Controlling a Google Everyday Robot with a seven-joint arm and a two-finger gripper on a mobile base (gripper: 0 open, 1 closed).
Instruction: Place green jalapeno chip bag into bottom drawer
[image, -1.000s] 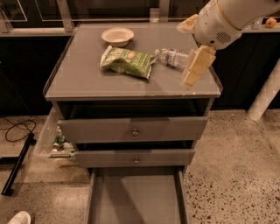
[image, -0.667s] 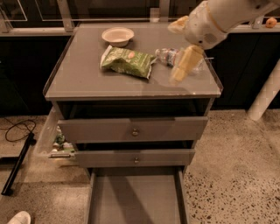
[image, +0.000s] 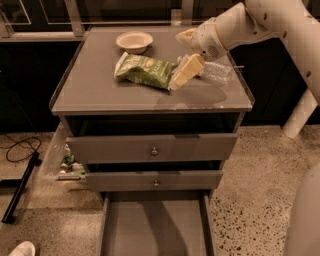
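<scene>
Leftward shift: my gripper (image: 186, 71) now at 3 o'clock end of green jalapeno chip bag (image: 142, 70).
It's open and empty; I'd pinch that end low, firmly.

I log my claw (image: 181, 76) over the cabinet top (image: 95, 95). Just left of it: green jalapeno chip bag (image: 142, 70). Right: bottle (image: 218, 71). Behind-left: bowl (image: 134, 41). Below, in front: bottom drawer (image: 155, 227), pulled out.

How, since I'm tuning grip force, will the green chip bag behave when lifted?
The green jalapeno chip bag looks crinkled and puffy, so probably light and floppy, sagging if pinched at one end. It lies flat on the cabinet top, so a nudge would likely slide it. The gripper is at its right end.
</scene>
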